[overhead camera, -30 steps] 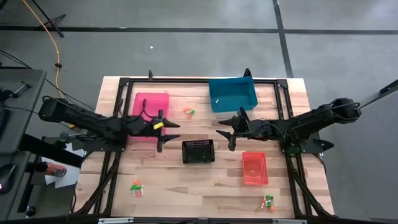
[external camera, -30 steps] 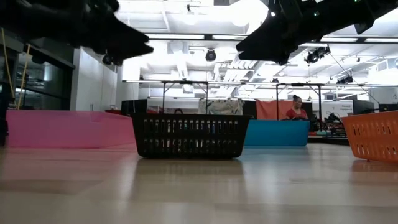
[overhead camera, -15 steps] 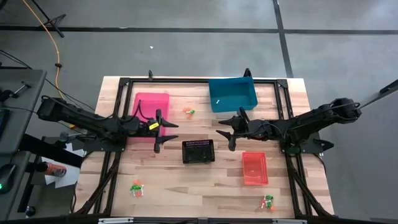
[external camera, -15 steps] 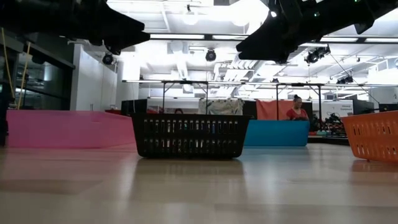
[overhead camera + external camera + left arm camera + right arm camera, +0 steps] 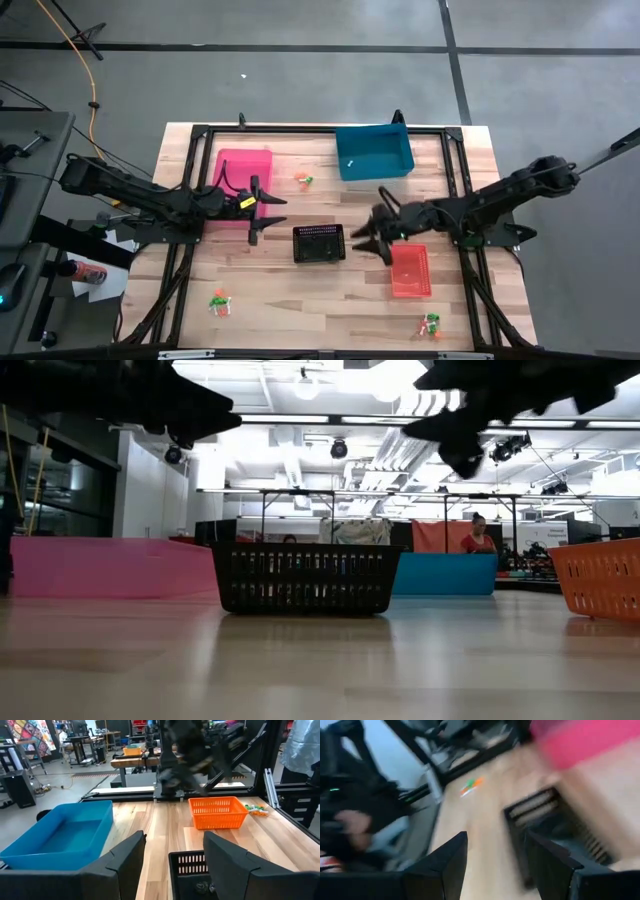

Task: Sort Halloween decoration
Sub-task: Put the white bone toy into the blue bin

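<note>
At table centre stood a black slotted plastic basket (image 5: 319, 243), the landmark; left gripper (image 5: 262, 210) hovered just beside its far-left corner, fingers spread, holding nothing; right gripper (image 5: 372, 238) hung just right of it, fingers parted, empty; Halloween decoration lay in small orange-green clusters: one (image 5: 303, 180) beyond the basket, one (image 5: 220, 301) near-left, one (image 5: 432, 324) near-right; orange mesh basket (image 5: 409, 271) sat right, pink bin (image 5: 232, 165) far-left, blue bin (image 5: 374, 152) far-right.
</note>
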You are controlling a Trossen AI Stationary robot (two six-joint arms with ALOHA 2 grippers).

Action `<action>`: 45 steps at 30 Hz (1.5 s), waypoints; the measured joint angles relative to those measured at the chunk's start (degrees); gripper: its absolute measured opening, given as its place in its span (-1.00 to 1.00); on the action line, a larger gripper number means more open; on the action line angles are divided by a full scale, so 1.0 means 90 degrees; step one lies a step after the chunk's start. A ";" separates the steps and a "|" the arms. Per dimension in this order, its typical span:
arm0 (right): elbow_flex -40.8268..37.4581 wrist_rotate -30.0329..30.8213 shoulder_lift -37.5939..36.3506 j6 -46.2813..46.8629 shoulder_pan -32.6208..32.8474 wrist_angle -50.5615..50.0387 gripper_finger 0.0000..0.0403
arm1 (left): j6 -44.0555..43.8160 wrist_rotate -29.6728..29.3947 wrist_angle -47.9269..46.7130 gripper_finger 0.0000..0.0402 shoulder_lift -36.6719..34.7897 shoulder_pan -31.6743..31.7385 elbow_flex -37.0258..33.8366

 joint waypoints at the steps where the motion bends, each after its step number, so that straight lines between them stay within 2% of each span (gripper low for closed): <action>1: 0.0003 0.0035 0.0044 0.0251 0.0218 0.0042 -0.04 | 0.0000 -0.0025 -0.0006 -0.06 0.0000 0.0000 0.0000; 5: 0.0246 0.0085 0.0299 0.1574 0.1196 -0.0343 -0.04 | 0.0036 -0.0204 -0.0013 -0.06 0.0002 0.0000 0.0002; 7: 0.0629 0.0145 0.0484 0.2325 0.1703 -0.0965 -0.04 | 0.0134 -0.0283 0.0009 -0.06 0.0002 0.0000 0.0002; 11: 0.1896 0.0144 0.1181 0.3897 0.2601 -0.3294 -0.04 | 0.0324 -0.0313 0.0069 -0.06 0.0002 0.0000 0.0005; 16: 0.3912 -0.0571 0.2430 0.5918 0.3418 -0.6378 -0.04 | 0.0449 -0.0329 0.0148 -0.06 0.0002 0.0000 0.0005; 18: 0.4570 -0.0771 0.2917 0.6529 0.3658 -0.7258 -0.04 | 0.0570 -0.0330 0.0191 -0.06 0.0000 0.0000 0.0005; 21: 0.5268 -0.1055 0.3562 0.7147 0.3926 -0.7970 -0.04 | 0.0622 -0.0330 0.0186 -0.06 0.0001 0.0002 0.0005; 24: 0.5562 -0.1470 0.4032 0.7639 0.4050 -0.8166 -0.04 | 0.0611 -0.0330 0.0184 -0.06 0.0000 0.0002 0.0005; 29: 0.5545 -0.2016 0.4413 0.8280 0.4060 -0.8139 -0.04 | 0.0910 -0.0331 0.0214 -0.06 0.0000 0.0005 0.0005; 39: 0.5421 -0.1515 0.4422 0.9508 0.4043 -0.8211 -0.04 | 0.1161 -0.0335 0.0233 -0.06 0.0000 0.0005 0.0312; 45: 0.5373 -0.1557 0.4539 1.0407 0.4167 -0.8180 -0.04 | 0.1171 -0.0330 0.0218 -0.06 0.0000 0.0078 0.0333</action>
